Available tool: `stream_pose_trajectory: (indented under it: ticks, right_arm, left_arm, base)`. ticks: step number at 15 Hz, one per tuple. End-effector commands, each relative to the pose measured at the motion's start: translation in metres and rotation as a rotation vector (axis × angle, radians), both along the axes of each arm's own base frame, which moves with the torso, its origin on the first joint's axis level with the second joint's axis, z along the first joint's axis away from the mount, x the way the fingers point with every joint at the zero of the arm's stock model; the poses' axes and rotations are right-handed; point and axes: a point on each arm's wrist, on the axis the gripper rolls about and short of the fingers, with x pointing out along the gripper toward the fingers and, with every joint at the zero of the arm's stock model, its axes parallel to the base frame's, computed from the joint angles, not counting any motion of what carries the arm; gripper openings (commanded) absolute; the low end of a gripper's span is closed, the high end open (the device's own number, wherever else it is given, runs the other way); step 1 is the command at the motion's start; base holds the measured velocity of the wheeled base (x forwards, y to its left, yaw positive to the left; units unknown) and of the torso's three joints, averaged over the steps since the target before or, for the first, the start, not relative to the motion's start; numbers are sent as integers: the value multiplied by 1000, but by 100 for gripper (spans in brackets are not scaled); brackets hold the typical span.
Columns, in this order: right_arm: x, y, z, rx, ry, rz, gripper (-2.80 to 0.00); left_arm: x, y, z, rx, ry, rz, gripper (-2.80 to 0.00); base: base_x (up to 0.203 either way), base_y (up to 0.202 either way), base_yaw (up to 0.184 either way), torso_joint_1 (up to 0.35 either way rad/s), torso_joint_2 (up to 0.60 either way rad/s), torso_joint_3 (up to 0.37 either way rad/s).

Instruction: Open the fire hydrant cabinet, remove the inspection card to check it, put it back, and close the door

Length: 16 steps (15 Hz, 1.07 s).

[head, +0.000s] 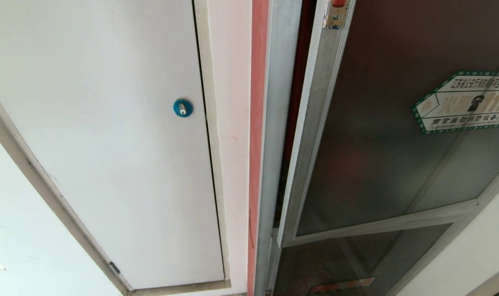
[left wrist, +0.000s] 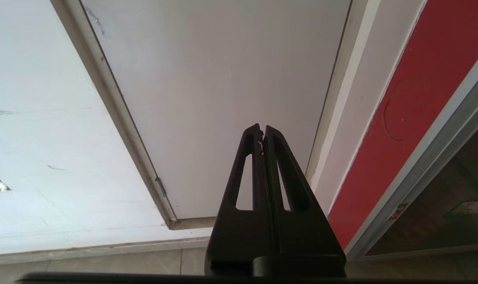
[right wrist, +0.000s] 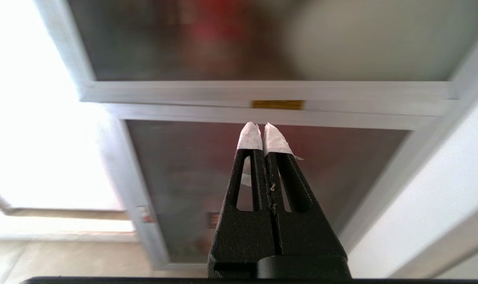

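My right gripper (right wrist: 262, 130) is pressed shut and empty, its white-taped tips facing the cabinet (right wrist: 262, 92) low down. The smoky glass door (head: 381, 135) stands slightly ajar. My left gripper (left wrist: 262, 132), also shut, faces the white door (left wrist: 223, 79).

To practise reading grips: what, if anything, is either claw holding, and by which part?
Nothing is held. The left claw and the right claw are both shut on nothing, and the inspection card is not in view.
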Motion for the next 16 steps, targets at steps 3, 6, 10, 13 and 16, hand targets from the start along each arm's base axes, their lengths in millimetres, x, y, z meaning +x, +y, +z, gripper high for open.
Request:
stream_pose_trajectory:
  ticks: [3,6,10,13,16]
  right_arm:
    - [3,0,-12,-39,38,-21,-280]
    - [3,0,-11,25,41,-23,-280]
    - [3,-1,-11,72,40,-36,-280]
    - [3,-1,-11,75,40,-41,-280]
    - [3,-1,-11,72,40,-39,-280]
  left_arm:
    - [0,0,0,0,1,0,-280]
    - [0,0,0,0,1,0,-280]
    - [0,0,1,8,-3,3,-280]
    - [-7,-1,31,19,-72,-45,-280]
    - [8,-3,62,17,16,-161,-280]
  base:
    - [0,0,0,0,0,0]
    - [0,0,0,0,0,0]
    - [0,0,0,0,0,0]
    - [0,0,0,0,0,0]
    - [0,0,0,0,0,0]
